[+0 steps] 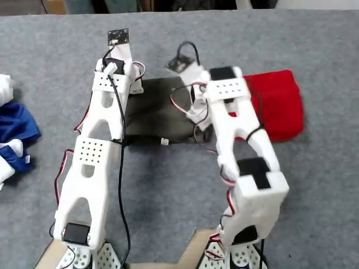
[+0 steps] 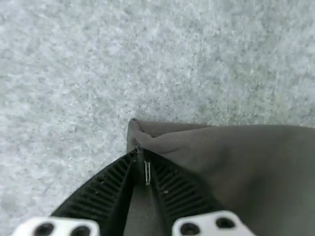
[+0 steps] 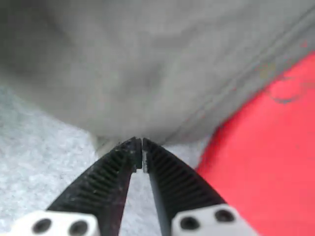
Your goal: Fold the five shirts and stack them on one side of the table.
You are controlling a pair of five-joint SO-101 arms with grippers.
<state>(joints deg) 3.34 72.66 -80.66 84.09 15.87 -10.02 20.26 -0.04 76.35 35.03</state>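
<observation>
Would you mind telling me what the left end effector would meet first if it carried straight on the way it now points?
The left end effector is shut on a corner of the dark shirt; beyond it lies the grey table cover, likely met first, though depth is unclear.

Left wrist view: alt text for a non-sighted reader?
The left gripper, with black ribbed fingers, is shut on the corner of a dark olive-grey fabric shirt, which lies on a fuzzy grey table cover.

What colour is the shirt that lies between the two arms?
Dark olive-grey, plain. The shirt shows best in the left wrist view, pinched by the left gripper.
</observation>
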